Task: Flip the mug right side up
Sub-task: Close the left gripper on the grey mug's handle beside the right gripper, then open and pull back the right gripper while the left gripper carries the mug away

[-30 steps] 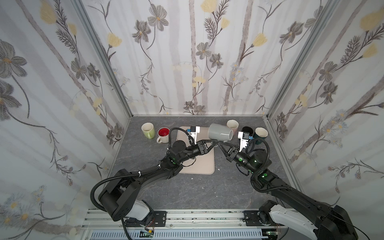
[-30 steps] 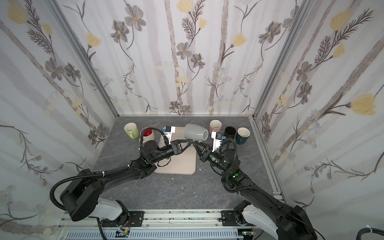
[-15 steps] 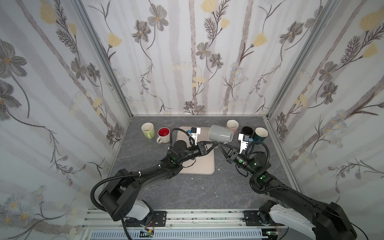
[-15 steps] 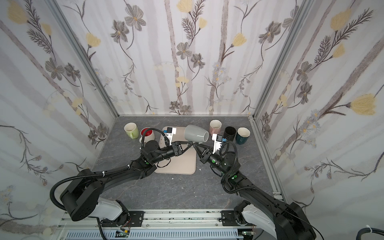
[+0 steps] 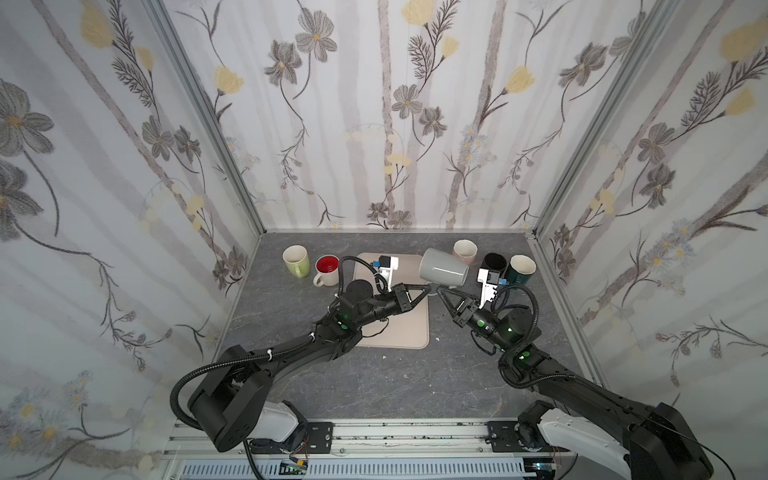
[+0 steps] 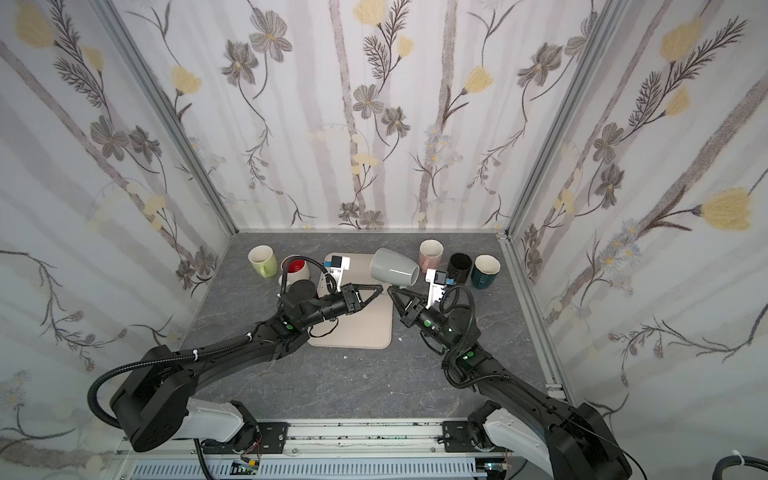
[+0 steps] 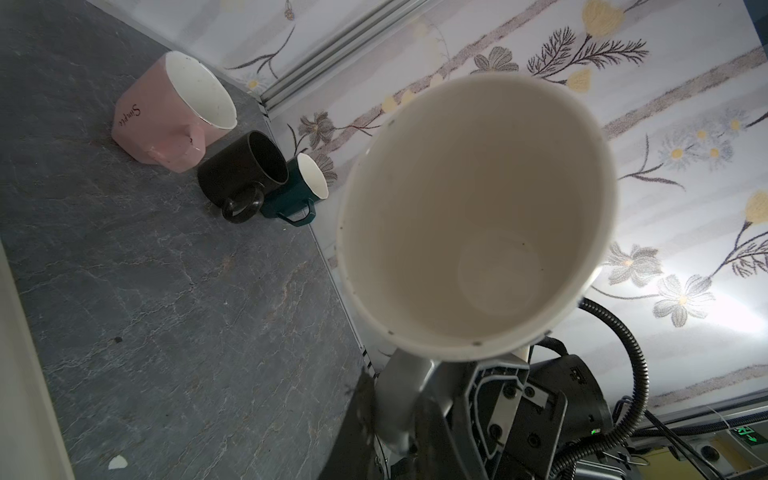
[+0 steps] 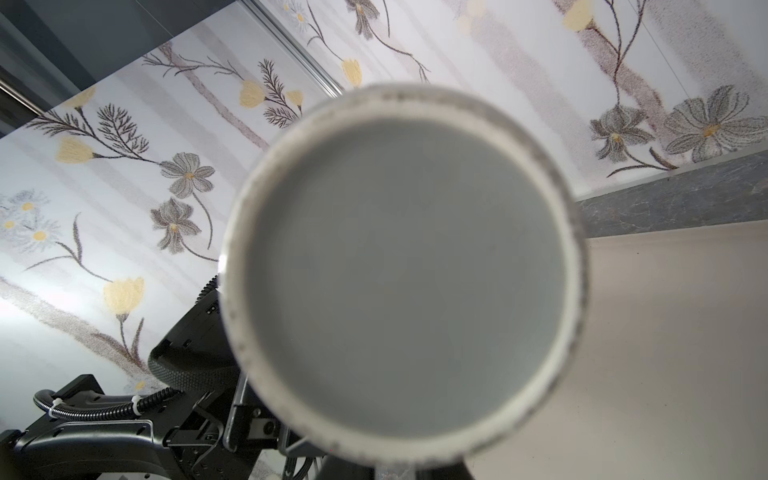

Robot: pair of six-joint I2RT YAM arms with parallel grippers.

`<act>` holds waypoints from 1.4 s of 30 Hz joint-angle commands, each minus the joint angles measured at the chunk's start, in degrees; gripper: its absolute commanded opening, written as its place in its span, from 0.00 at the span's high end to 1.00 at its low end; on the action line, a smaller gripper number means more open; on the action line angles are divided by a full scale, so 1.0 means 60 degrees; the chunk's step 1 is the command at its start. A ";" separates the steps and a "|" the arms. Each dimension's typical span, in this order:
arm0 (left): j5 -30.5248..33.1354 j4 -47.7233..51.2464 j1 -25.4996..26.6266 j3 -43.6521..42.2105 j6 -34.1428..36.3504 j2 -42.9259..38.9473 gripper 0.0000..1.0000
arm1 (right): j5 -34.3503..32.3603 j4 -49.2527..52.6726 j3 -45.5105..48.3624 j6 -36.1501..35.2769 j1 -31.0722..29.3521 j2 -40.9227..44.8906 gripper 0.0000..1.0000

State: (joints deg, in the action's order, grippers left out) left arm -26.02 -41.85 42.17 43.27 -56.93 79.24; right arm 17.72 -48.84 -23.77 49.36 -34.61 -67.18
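The left gripper [image 5: 429, 286] and right gripper [image 5: 439, 292] are both clamped on the handle [image 7: 405, 390] of the mug [image 5: 442, 269], which hangs sideways (mouth toward the left arm) above the mat [image 5: 409, 328]; a pink cup [image 5: 464, 250] stands behind.

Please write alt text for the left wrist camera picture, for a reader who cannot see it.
A grey mug, held sideways by its handle, shows its empty white inside to the camera. Behind it, a pink mug, a black mug and a dark green mug stand upright on the grey table.
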 commanded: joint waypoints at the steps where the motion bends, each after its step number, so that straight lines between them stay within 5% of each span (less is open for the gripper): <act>1: 0.0206 -0.0527 0.0000 0.0084 0.0587 -0.0250 1.00 | 0.0297 0.0362 -0.0009 -0.0178 -0.0017 -0.0166 1.00; 7: 0.0395 0.0177 0.0002 0.0142 0.1148 -0.0545 1.00 | 0.0504 0.0194 -0.0109 -0.0072 -0.0011 -0.0503 0.92; 11: 0.0357 0.0703 0.0003 0.0300 0.1729 -0.0698 1.00 | 0.0497 0.0106 -0.0117 -0.0010 -0.0011 -0.0688 0.75; 21: 0.0656 0.1189 0.0005 0.0336 0.2116 -0.0696 1.00 | 0.0464 0.0054 -0.0240 -0.0039 0.0012 -0.1033 0.73; 27: 0.1275 0.2069 0.0004 0.0391 0.2633 -0.0930 1.00 | 0.0312 0.0266 -0.0187 -0.0112 0.0041 -0.0992 0.48; 37: 0.1880 0.3401 0.0004 0.0741 0.3436 -0.0918 1.00 | 0.0183 0.0488 -0.0144 -0.0273 0.0072 -0.0908 0.37; 42: 0.1946 0.3596 -0.0205 0.0949 0.3378 -0.0616 1.00 | -0.0552 0.2630 -0.0719 -0.0948 0.0100 -0.0710 0.36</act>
State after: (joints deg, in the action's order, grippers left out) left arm -15.44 -18.96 41.58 47.53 -37.47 74.96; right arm 18.41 -39.53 -26.15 47.13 -34.09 -72.23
